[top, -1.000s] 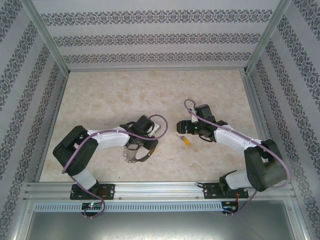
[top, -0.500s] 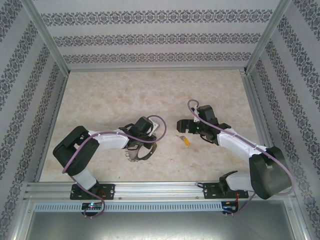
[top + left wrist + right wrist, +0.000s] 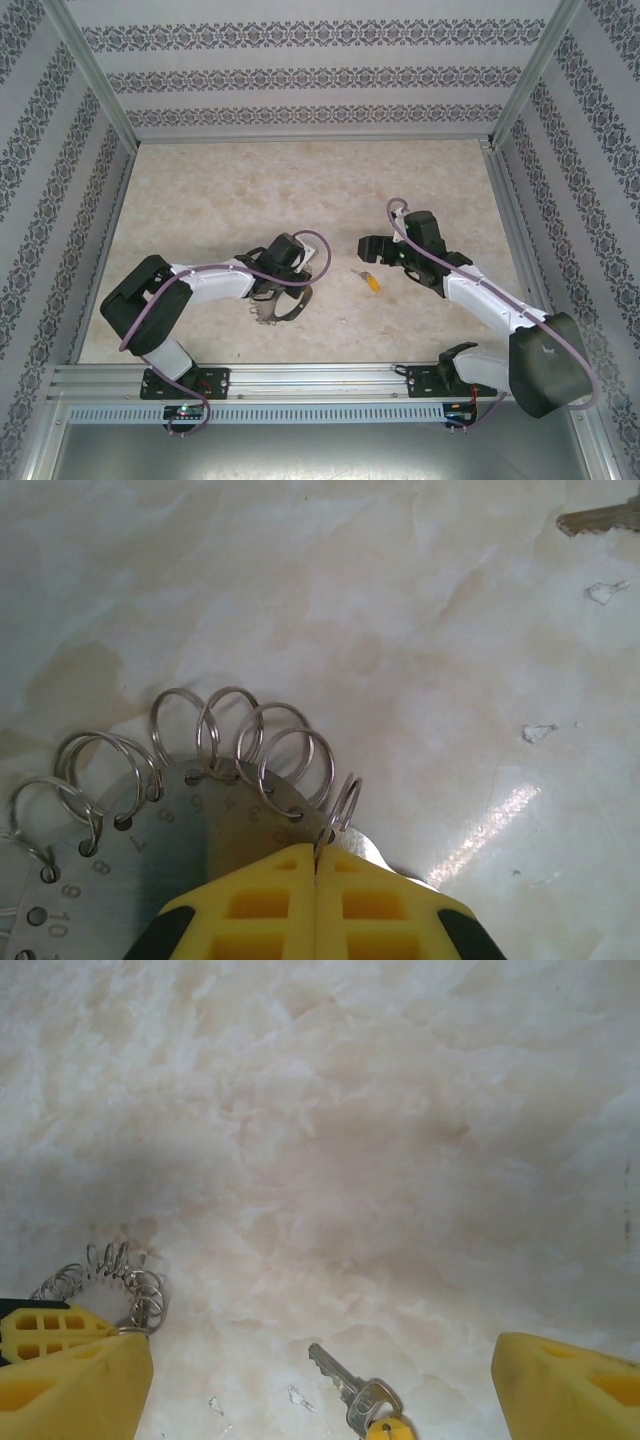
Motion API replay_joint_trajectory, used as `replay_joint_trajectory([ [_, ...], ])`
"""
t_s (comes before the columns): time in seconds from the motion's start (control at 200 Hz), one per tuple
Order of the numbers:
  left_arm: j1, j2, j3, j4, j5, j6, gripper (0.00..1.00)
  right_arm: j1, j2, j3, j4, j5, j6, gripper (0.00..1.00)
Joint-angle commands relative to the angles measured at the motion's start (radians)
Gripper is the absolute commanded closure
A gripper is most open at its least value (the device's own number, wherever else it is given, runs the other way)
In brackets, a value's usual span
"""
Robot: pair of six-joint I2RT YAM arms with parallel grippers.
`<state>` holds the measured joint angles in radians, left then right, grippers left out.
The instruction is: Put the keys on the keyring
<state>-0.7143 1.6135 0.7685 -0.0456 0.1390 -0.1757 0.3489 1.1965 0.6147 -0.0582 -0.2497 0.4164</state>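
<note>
The keyring (image 3: 150, 840) is a flat silvery disc with numbered holes, fringed with small wire rings; in the top view the keyring (image 3: 276, 308) lies on the table. My left gripper (image 3: 317, 855) is shut, its yellow fingers pinching one small ring (image 3: 340, 805) at the disc's edge. From above, the left gripper (image 3: 283, 288) sits over the ring. The key (image 3: 345, 1385), silver blade with a yellow head (image 3: 386, 1430), lies flat between the wide-apart fingers of my open right gripper (image 3: 322, 1352). In the top view the key (image 3: 370, 279) rests just below the right gripper (image 3: 369, 250).
The marble-patterned table (image 3: 230, 190) is walled by patterned panels, with a metal rail (image 3: 300, 380) along the near edge. A few small white flecks (image 3: 298, 1397) lie beside the key. The key's blade tip (image 3: 600, 520) lies at the upper right of the left wrist view.
The left gripper has closed onto a small ring of the keyring. The right arm has raised its gripper slightly. The key has not moved.
</note>
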Motion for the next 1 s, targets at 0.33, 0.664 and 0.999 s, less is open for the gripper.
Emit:
replay_joint_trajectory([
  [0.33,-0.013,-0.108,0.007,-0.023,0.245,0.164,1.00,-0.020,0.030,0.002,-0.008,-0.032,-0.040,0.15],
  [0.664,-0.010,-0.076,0.129,-0.250,0.368,0.278,1.00,-0.025,0.090,0.016,-0.024,-0.068,-0.057,0.17],
  [0.999,-0.007,-0.048,0.136,-0.200,0.369,0.267,1.00,-0.040,0.102,0.017,-0.091,0.002,-0.049,0.22],
])
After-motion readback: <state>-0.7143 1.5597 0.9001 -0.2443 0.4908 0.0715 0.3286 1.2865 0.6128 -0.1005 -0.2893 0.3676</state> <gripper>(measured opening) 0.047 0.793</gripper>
